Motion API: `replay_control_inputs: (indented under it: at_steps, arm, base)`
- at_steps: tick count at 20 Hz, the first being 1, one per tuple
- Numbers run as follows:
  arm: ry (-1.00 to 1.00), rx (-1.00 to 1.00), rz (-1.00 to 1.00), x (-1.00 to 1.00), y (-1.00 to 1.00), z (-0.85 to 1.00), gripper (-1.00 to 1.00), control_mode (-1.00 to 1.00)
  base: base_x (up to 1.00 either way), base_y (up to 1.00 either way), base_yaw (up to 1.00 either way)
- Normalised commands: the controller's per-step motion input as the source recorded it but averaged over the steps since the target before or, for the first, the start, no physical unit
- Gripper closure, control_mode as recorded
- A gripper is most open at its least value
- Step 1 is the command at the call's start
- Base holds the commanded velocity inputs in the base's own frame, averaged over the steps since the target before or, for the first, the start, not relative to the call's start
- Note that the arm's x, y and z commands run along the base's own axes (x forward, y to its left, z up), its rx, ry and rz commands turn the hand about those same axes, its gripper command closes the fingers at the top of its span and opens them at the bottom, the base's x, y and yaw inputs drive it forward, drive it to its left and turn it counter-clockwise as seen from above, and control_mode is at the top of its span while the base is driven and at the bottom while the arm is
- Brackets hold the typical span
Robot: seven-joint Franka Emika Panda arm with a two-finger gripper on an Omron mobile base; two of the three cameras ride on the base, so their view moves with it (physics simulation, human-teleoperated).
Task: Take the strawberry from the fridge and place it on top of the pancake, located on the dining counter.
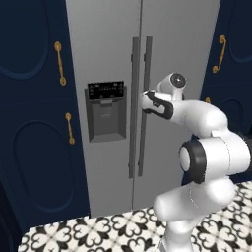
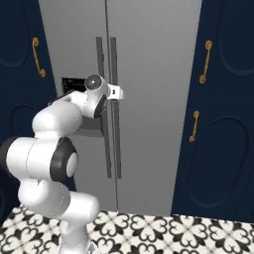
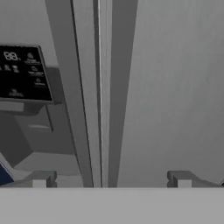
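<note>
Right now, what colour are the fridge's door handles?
Dark grey vertical bars on the grey steel fridge; clearest in the left base view.

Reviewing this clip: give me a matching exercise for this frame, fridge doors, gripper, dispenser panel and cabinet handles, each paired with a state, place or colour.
Things:
1. fridge doors
2. gripper
3. dispenser panel
4. cabinet handles

Descriptions:
A. gold, on navy fronts
B. black, set in the left door
C. shut
D. open, fingers astride the two bar handles

Pairs: 1-C, 2-D, 3-B, 4-A

Matt brushed steel fridge (image 1: 108, 44), glossy dispenser panel (image 3: 22, 72)
</note>
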Motion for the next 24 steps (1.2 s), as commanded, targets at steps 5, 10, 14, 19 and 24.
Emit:
replay_control_inputs:
  at_steps: [5,10,14,19,24]
  arm:
    - [0.0,0.0,0.0,0.62,0.0,-0.03,-1.0,-1.0]
    - [-0.01,0.0,0.0,0.64,-0.02,-0.07,-1.0,-1.0]
    - [-0.04,0.0,0.0,0.6,-0.2,-0.06,-1.0,-1.0]
    - [-0.02,0.0,0.0,0.44,-0.06,-0.08,-1.0,-1.0]
    - [-0.03,0.0,0.0,0.4,0.0,-0.05,-1.0,-1.0]
  base:
    - [0.0,0.0,0.0]
    - [0.0,0.0,0.0]
    - [0.0,0.0,0.0]
    - [0.0,0.0,0.0]
    - [0.0,0.0,0.0]
